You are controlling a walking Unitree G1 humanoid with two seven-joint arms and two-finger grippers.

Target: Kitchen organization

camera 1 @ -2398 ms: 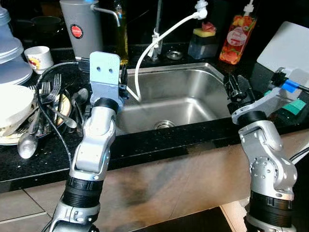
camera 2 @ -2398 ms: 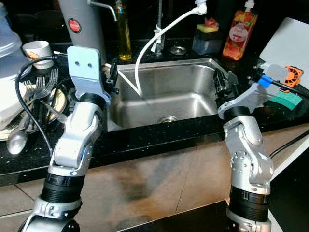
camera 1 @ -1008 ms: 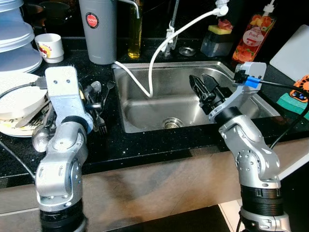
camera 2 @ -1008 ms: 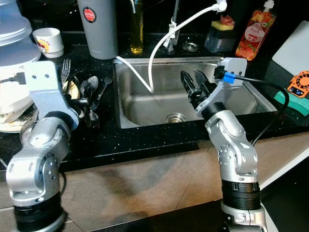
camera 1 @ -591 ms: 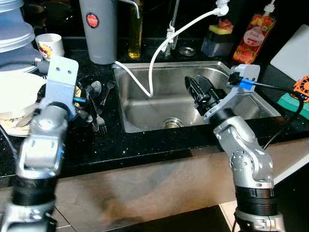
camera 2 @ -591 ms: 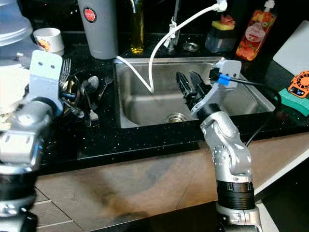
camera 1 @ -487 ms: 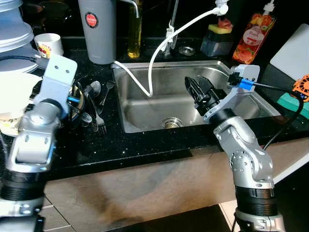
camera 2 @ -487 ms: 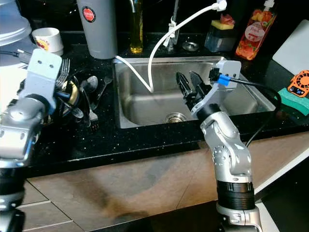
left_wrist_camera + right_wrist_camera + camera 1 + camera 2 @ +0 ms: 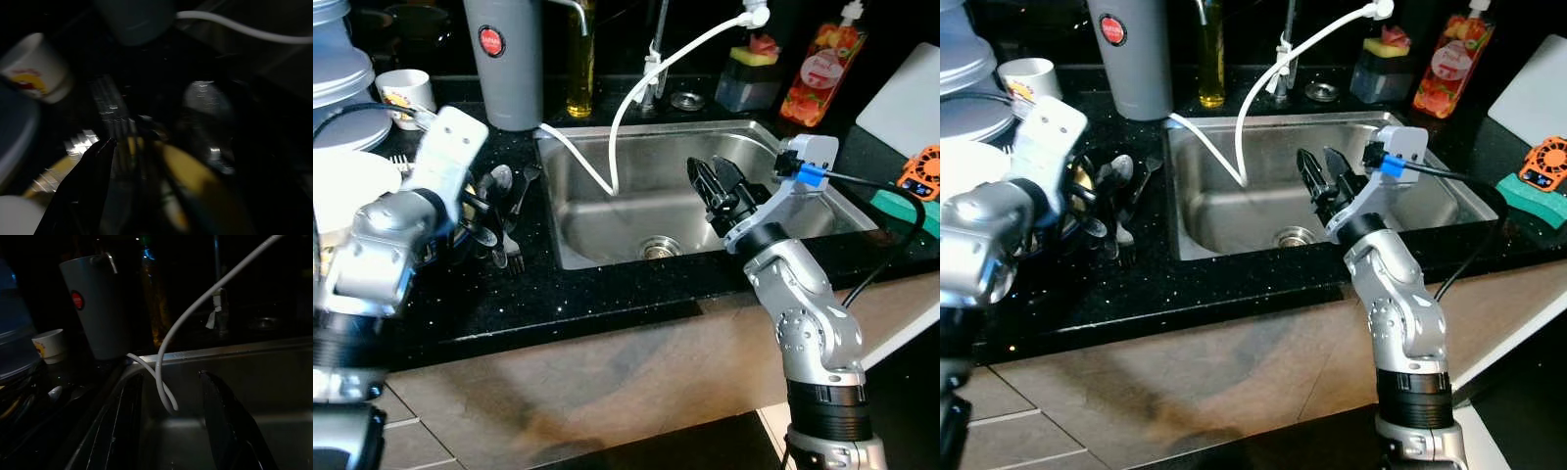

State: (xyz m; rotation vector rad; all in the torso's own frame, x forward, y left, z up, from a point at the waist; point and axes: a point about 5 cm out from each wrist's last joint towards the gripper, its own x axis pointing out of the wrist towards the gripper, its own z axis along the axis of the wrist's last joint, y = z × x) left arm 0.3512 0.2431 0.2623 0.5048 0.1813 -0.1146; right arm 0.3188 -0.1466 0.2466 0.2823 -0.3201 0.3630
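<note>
A pile of forks and spoons (image 9: 499,206) lies on the black counter left of the steel sink (image 9: 607,220), partly on a yellow-rimmed plate (image 9: 186,178). My left gripper (image 9: 470,204) is low over this pile, its tips hidden behind its own wrist. The left wrist view is dark and blurred, with one black finger (image 9: 88,178) beside fork tines (image 9: 110,110) and a spoon bowl (image 9: 205,98). My right gripper (image 9: 717,186) hangs open over the right half of the sink basin, holding nothing. Both its fingers (image 9: 222,421) frame the white hose (image 9: 168,357).
A white hose (image 9: 636,88) loops from the tap into the sink. Behind the cutlery stand a grey jug (image 9: 509,59) and a white cup (image 9: 399,90); white plates (image 9: 347,186) are stacked at the left. A soap bottle (image 9: 811,64), sponge holder (image 9: 749,83), white board (image 9: 911,93) and green sponge (image 9: 901,201) are at the right.
The left arm has swung left from the sink's edge and tipped down onto the cutlery pile. The right gripper has come from the sink's right rim to over the basin. The camera has shifted.
</note>
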